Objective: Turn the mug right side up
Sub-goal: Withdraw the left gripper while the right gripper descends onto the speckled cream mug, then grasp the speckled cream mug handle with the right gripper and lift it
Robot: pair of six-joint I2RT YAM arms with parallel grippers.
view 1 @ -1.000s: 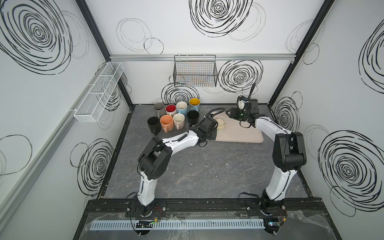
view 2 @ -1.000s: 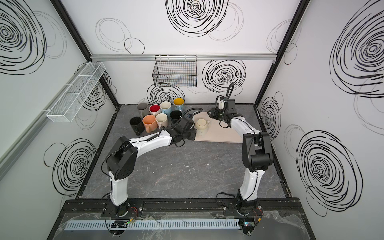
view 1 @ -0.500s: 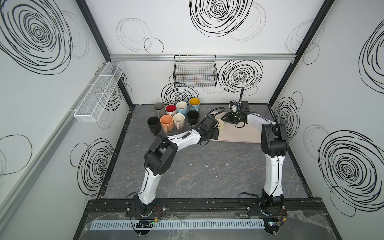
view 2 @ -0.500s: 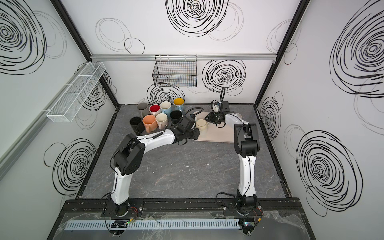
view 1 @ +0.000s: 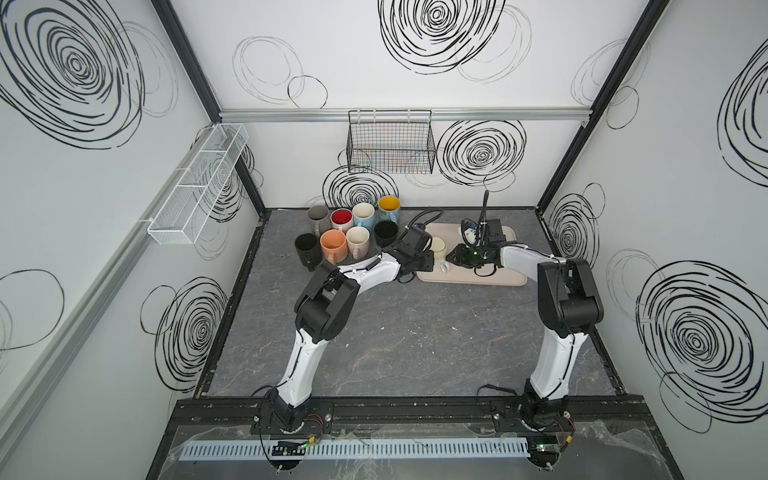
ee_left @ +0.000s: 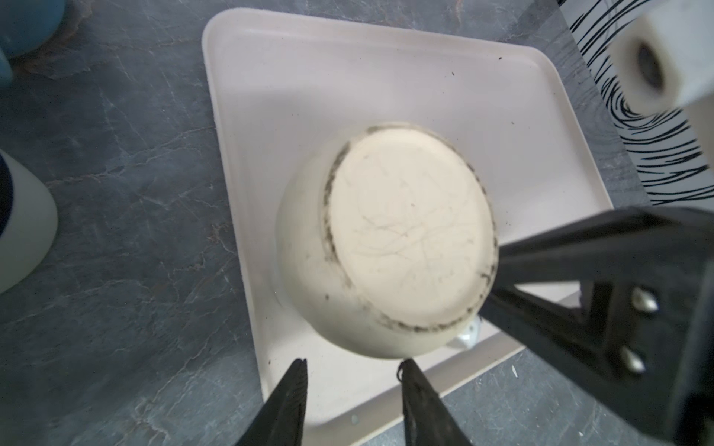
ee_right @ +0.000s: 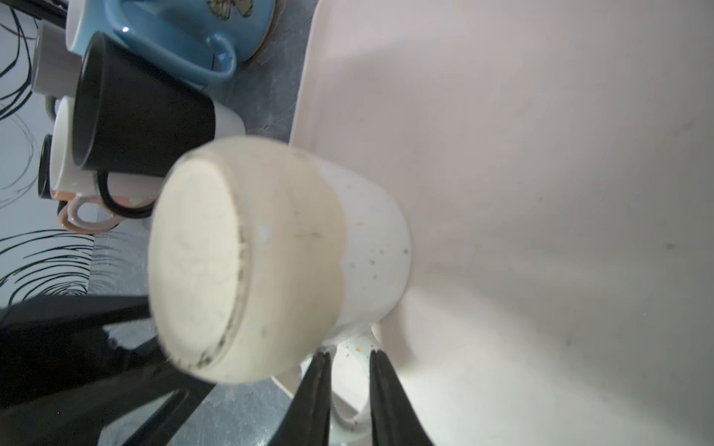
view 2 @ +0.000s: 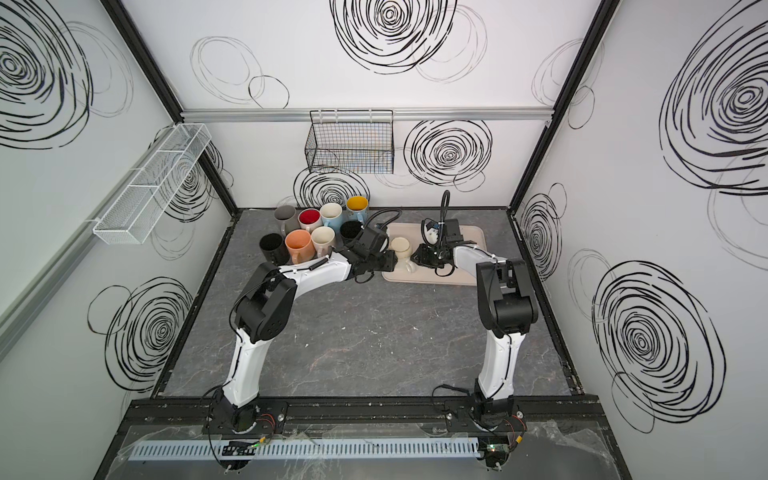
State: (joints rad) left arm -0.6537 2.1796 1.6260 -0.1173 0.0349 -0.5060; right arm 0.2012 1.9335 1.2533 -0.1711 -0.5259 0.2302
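The mug (view 1: 438, 249) stands base-up at the nine o'clock end of the tray (view 1: 503, 276). The right end effector (ee_right: 349, 353) is part open near its handle (ee_right: 347, 401). The left end effector (ee_left: 352, 362) is spread at the mug's eight o'clock.

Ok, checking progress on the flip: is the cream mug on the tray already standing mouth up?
No, in the left wrist view the cream mug shows its flat scuffed base upward, on the tray.
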